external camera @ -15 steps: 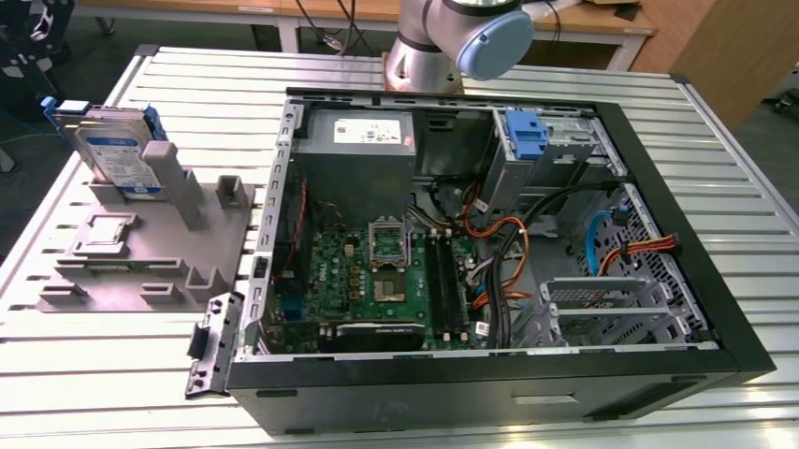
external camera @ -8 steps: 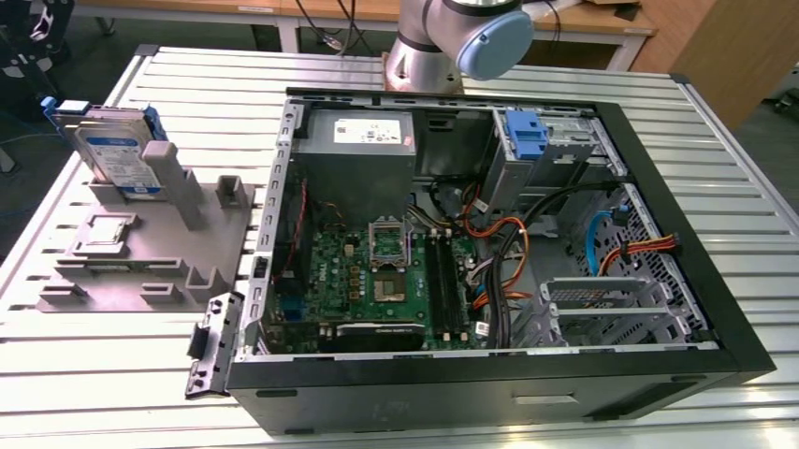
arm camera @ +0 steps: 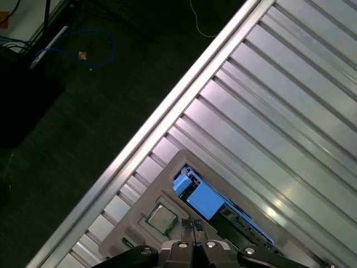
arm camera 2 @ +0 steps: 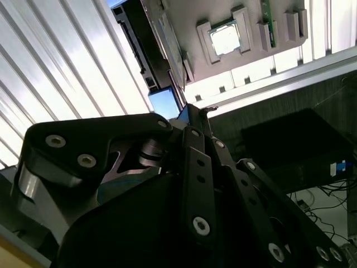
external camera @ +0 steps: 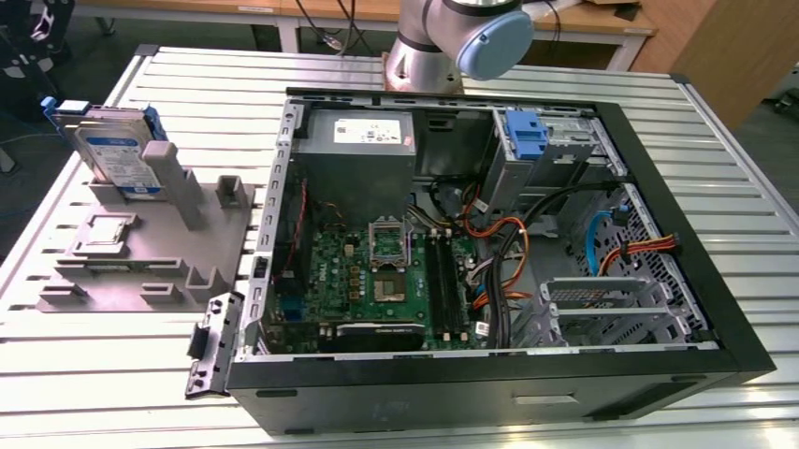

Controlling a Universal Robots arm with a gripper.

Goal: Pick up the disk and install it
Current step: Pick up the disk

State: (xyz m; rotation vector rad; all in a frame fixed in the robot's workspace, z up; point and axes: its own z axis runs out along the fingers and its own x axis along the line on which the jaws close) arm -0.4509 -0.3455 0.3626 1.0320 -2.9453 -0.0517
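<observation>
The disk (external camera: 112, 150) stands on edge in a slot at one end of the grey fixture (external camera: 150, 271), its labelled face and blue frame rising above the fixture's posts. A processor chip (external camera: 107, 234) lies flat in a recess of the same fixture, near the disk. The open computer case (external camera: 500, 374) sits just beside the fixture, on the exterior view's right, both on a slatted metal table (external camera: 100, 374). In the first wrist view the gripper (arm camera: 192, 225) hangs over the fixture, its fingertips pressed together on nothing, apart from the disk (arm camera: 203, 201) and the chip (arm camera: 162, 219).
</observation>
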